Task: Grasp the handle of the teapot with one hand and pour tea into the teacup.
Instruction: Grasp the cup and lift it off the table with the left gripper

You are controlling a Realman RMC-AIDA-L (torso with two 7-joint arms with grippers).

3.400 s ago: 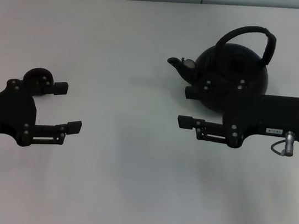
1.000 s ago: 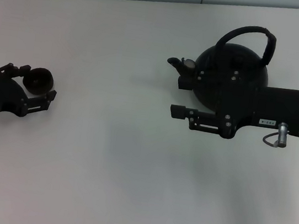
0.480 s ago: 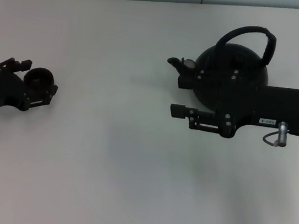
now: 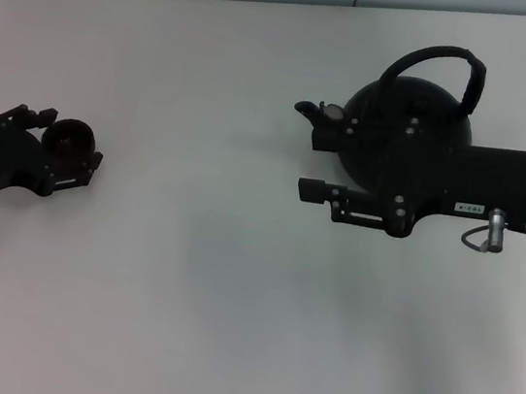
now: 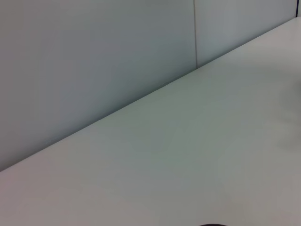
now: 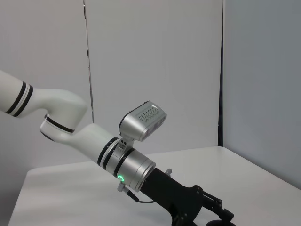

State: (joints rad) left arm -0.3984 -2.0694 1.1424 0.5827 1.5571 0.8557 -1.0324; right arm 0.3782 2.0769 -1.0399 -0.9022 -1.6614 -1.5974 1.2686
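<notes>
From the head camera, the teapot (image 4: 405, 129) sits on the white table (image 4: 230, 290) at the far right, its short spout (image 4: 307, 109) aimed toward the teacup (image 4: 70, 137), which stands well apart across the table on the left. The handle (image 4: 435, 72) arches upright over the teapot's top, and nothing touches it. The right gripper (image 4: 312, 163) lies in front of the teapot, overlapping its lower body in this view; its two fingers are partly open, one at the level of the spout base and the other nearer the camera, with open space between them. Whether a finger actually touches the pot cannot be told from here.

The left gripper (image 4: 62, 147) sits right at the teacup, one finger (image 4: 26, 113) on the cup's far side and one on its near side, spread wide around it. The cup shows between them; real contact is hard to confirm.

The right wrist camera adds what the head view lacks: the left arm (image 6: 80, 136) seen from across the table, white links with black bands, a silver wrist with a green light, and its black gripper low at the frame edge with the rim of the cup just showing. The left wrist camera shows only bare table and grey wall panels (image 5: 94, 61), plus a dark sliver at the bottom edge too small to identify. No tea is visible in any view.
</notes>
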